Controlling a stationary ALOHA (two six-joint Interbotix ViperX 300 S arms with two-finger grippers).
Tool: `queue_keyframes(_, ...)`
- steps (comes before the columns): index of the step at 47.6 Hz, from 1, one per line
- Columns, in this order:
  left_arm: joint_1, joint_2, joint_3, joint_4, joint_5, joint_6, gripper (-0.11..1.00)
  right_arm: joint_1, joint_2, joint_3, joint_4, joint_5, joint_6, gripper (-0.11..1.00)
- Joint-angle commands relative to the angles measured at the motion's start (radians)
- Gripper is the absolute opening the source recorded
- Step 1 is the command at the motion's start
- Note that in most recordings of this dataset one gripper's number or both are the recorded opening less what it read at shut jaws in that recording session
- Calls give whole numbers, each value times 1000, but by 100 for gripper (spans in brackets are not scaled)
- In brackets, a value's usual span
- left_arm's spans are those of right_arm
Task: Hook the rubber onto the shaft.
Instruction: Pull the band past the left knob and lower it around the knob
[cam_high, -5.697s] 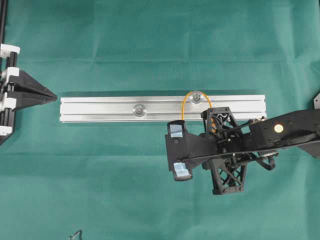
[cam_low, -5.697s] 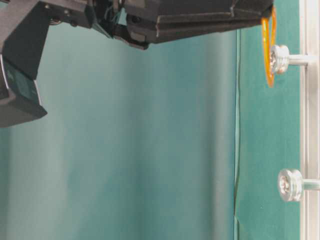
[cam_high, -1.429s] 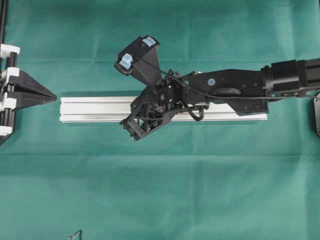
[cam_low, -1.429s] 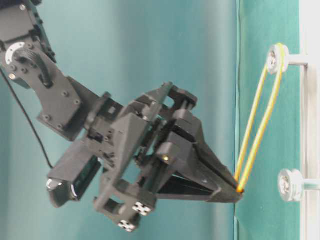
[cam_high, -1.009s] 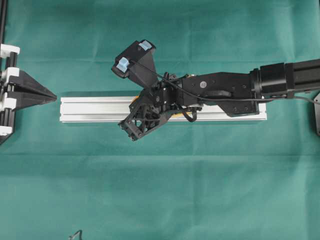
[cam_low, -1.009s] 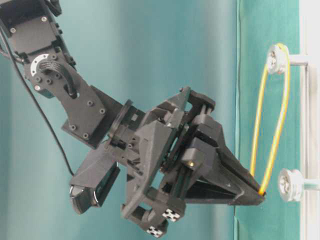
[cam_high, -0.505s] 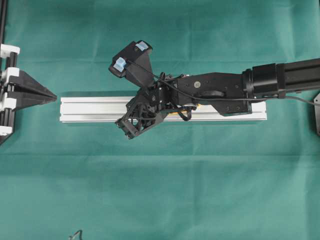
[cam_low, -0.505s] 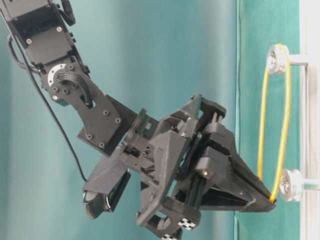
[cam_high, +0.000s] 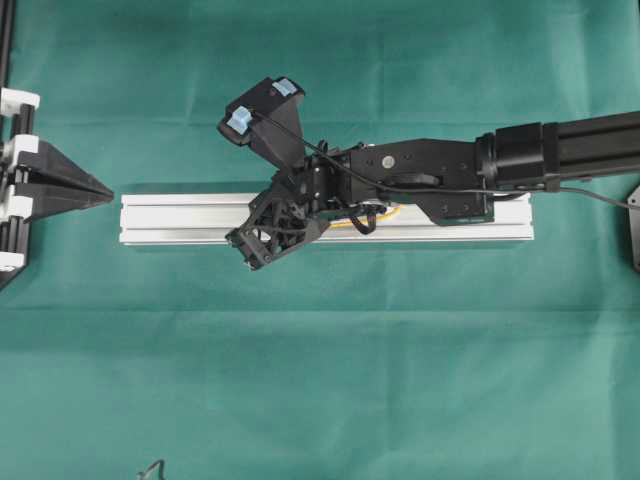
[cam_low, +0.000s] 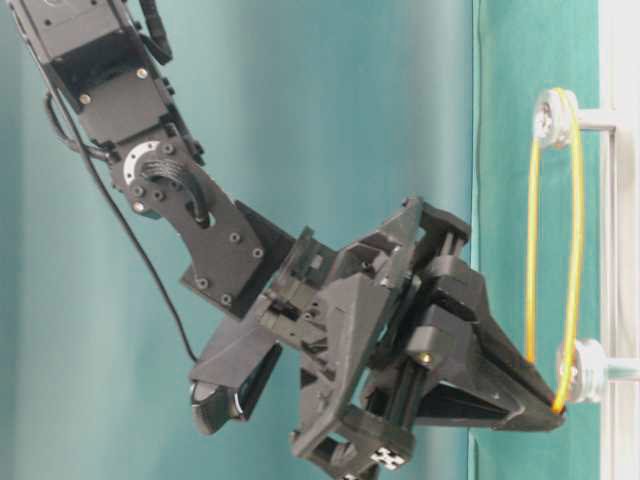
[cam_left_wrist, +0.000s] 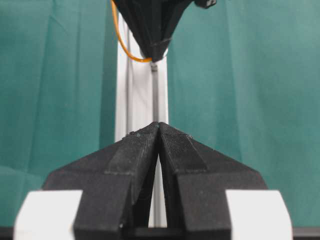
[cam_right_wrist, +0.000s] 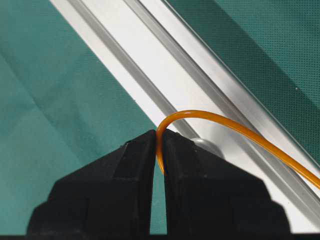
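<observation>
The rubber is a thin orange loop, hooked round the head of one silver shaft on the rail. It is stretched taut along the rail to my right gripper, which is shut on its free end. That end sits right beside the head of the second shaft, partly seen behind the right finger. From overhead the arm hides both shafts and only a bit of rubber shows. My left gripper is shut and empty, off the rail's left end.
The silver rail lies crosswise on the green cloth. My right arm stretches over its right half. A black frame with white brackets stands at the left edge.
My right gripper has moved further left along the rail with the rubber in it, stretching the loop until its end reaches the second shaft. The left gripper has not moved.
</observation>
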Motion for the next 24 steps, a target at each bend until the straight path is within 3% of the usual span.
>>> queue_keyframes(1, -2, 9, -28, 2, -5, -2, 2, -5, -15, -31, 14, -12, -3, 8)
queue_keyframes(24, -2, 9, -28, 2, -5, 0, 2, -5, 14, -31, 80, -25, -5, 8)
